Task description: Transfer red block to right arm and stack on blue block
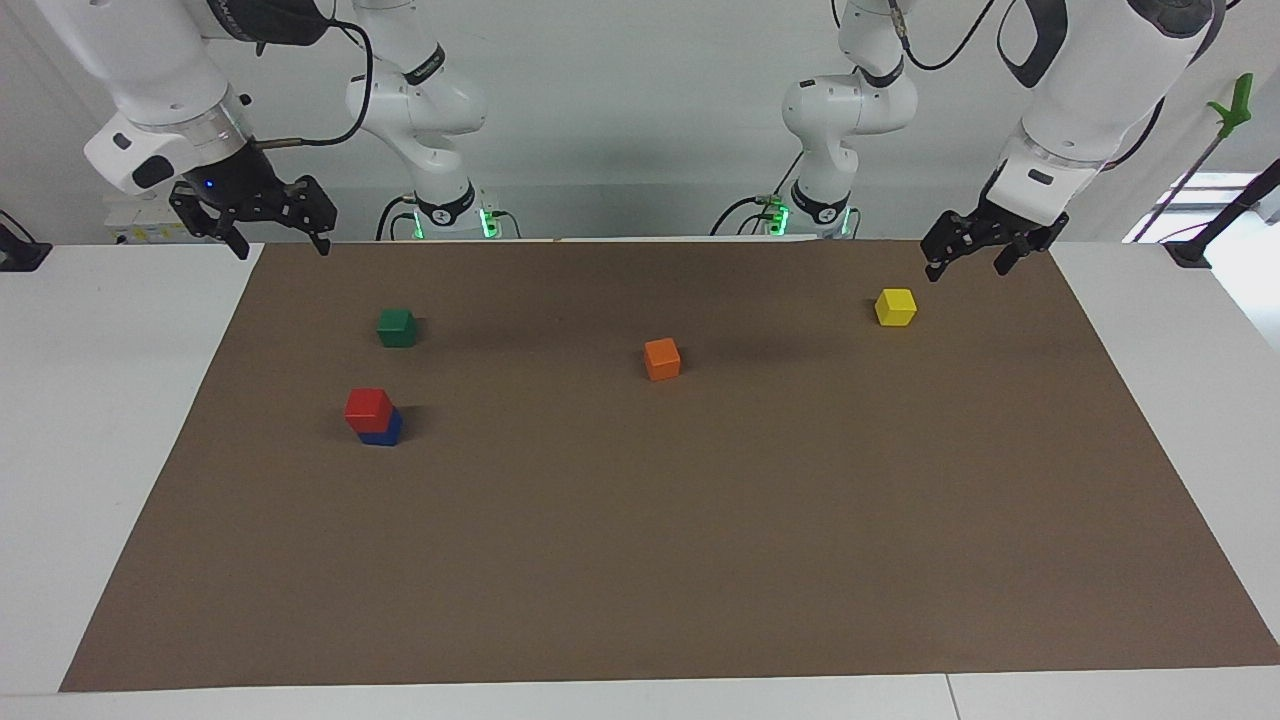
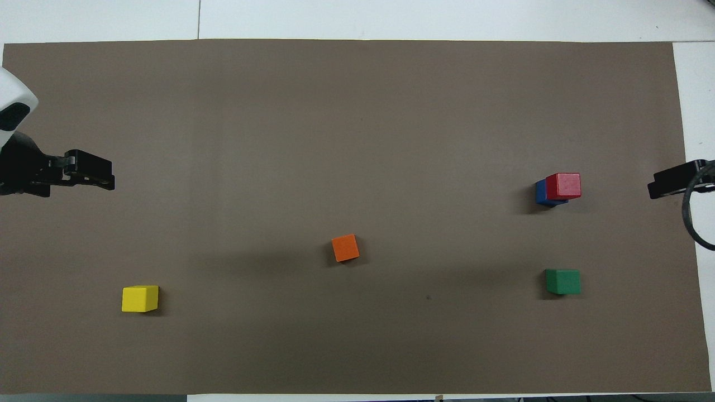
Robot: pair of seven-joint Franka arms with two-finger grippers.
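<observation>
1. both grippers hang with jaws apart, holding nothing: left gripper (image 1: 985, 250) over the mat's (image 1: 700, 560) edge by the yellow block (image 1: 896, 307), right gripper (image 1: 262, 218) over its own corner.
2. red block (image 1: 368, 408) sits on the blue block (image 1: 384, 431), slightly offset, so the stack looks done.
3. green block (image 1: 397, 327) and orange block (image 1: 662, 359) sit well apart, plenty of open mat.

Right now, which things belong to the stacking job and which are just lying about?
Job:
- red block, resting on the blue block
- right pincer, open, raised
- left pincer, open, raised

Lying about:
- green block
- orange block
- yellow block
</observation>
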